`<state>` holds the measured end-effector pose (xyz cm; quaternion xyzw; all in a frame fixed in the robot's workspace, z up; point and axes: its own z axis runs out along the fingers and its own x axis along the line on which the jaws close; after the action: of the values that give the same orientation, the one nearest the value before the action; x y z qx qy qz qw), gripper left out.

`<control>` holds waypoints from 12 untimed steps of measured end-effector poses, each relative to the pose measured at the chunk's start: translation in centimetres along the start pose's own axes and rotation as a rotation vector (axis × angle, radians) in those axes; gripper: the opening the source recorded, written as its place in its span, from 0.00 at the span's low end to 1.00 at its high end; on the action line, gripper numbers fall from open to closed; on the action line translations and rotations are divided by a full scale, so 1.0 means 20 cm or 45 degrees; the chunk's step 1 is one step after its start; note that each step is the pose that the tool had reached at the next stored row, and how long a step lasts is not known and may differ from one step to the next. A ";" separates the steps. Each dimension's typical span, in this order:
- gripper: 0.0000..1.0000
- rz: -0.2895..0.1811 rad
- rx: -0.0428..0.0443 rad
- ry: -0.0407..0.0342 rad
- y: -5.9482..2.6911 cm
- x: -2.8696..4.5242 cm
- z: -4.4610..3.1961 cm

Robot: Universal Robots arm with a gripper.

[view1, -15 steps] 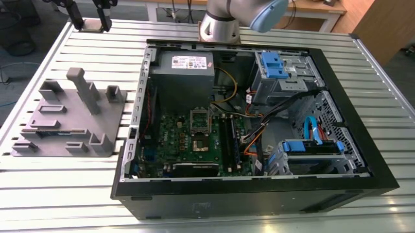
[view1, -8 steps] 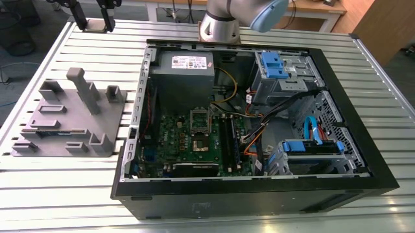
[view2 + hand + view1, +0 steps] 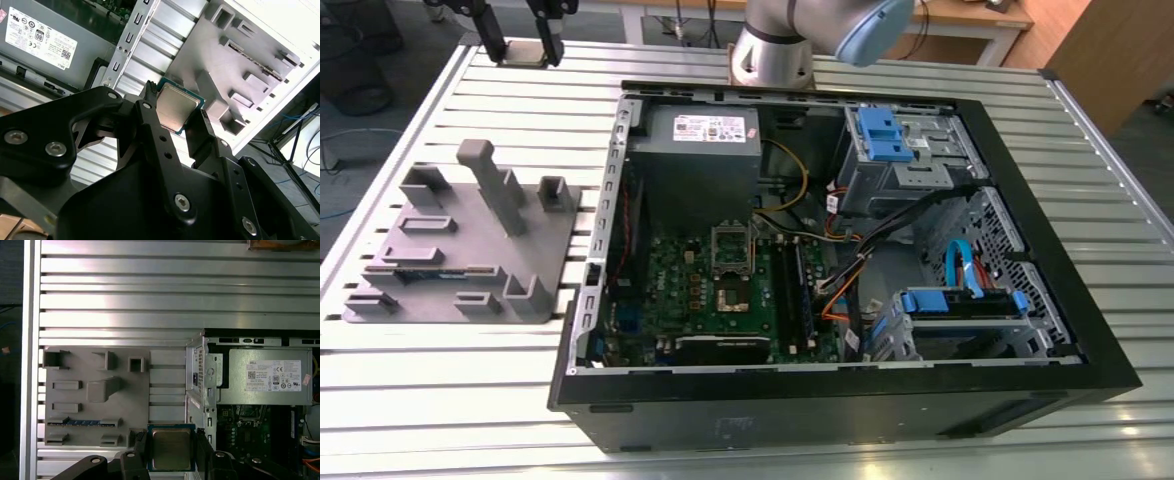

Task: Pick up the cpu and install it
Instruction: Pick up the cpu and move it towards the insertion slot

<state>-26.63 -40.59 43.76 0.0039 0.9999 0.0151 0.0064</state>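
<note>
Operator: Where is the hand (image 3: 522, 52), and what has it got?

Observer: It is closed on the cpu (image 3: 171, 450). In both wrist views two black fingers (image 3: 139, 450) clamp the chip by opposite edges. Its shiny metal top faces the cameras and a thin green rim shows around it.

Operator: Lifted or lying down?

Observer: Lifted. In the exterior view the hand hangs above the slatted metal surface (image 3: 454, 410) at its far corner, on the exterior view's left, beyond the grey tray (image 3: 554, 245).

Operator: And the computer case (image 3: 854, 400)?

Observer: It lies open on the surface, just beside the tray. The motherboard (image 3: 720, 300) is flat inside it, with the socket (image 3: 731, 262) near its middle. The power supply (image 3: 700, 135) fills one far corner of the case.

Operator: How close is the chip to that socket?

Observer: Well apart. In the first wrist view the cpu shows over the strip of surface between the tray and the case wall.
</note>
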 end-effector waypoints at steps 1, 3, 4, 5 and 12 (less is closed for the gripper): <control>0.47 0.000 0.000 0.0000 0.000 -0.003 0.000; 0.47 0.000 0.000 0.0001 0.000 -0.010 0.000; 0.47 0.000 0.000 0.0002 0.000 -0.014 0.000; 0.47 0.000 0.000 0.0001 0.000 -0.017 0.001; 0.47 0.000 0.000 0.0004 0.000 -0.048 0.002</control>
<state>-25.67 -40.59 43.73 0.0040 0.9999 0.0152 0.0062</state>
